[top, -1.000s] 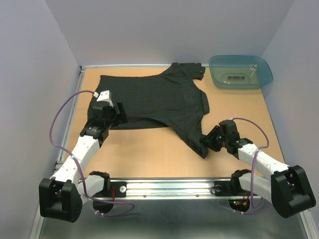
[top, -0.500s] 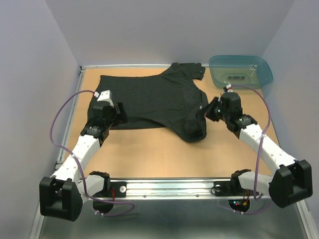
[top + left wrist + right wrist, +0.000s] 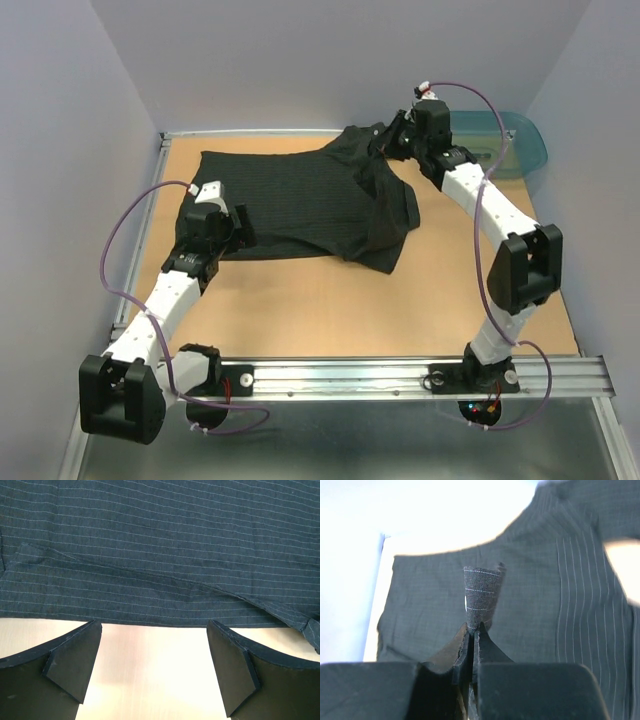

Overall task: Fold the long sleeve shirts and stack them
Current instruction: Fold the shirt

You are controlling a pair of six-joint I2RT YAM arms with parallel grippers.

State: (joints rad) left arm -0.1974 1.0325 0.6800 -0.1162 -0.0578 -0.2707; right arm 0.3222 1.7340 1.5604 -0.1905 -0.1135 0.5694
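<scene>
The black pinstriped shirt (image 3: 300,200) lies spread on the desk (image 3: 300,300), its nearest corner just beside the teal tub (image 3: 535,150) and its body running away from the tub across the far half of the wood. The end of it closest to the tub is doubled over on itself, a thick dark fold lying on top of the flat cloth.

The tub is the only other thing I can see on the desk. My right arm crosses in front of it and covers its shirt-side wall, so only the far part of its rim shows from above. The shirt's top corner beside the tub is hidden behind that arm's wrist too, and I cannot make out buttons or a tag anywhere. The upper part of the right wrist view is washed out to white.

My right hand (image 3: 474,629) is squeezed tight on a narrow tab of striped cloth (image 3: 481,595) that stands up from between its fingers, just beside the tub. My left hand (image 3: 154,630) is spread wide and holds nothing. It hovers above the shirt's hem, well away from the tub, with bare desk between its fingers — the hem runs right across their tips.
</scene>
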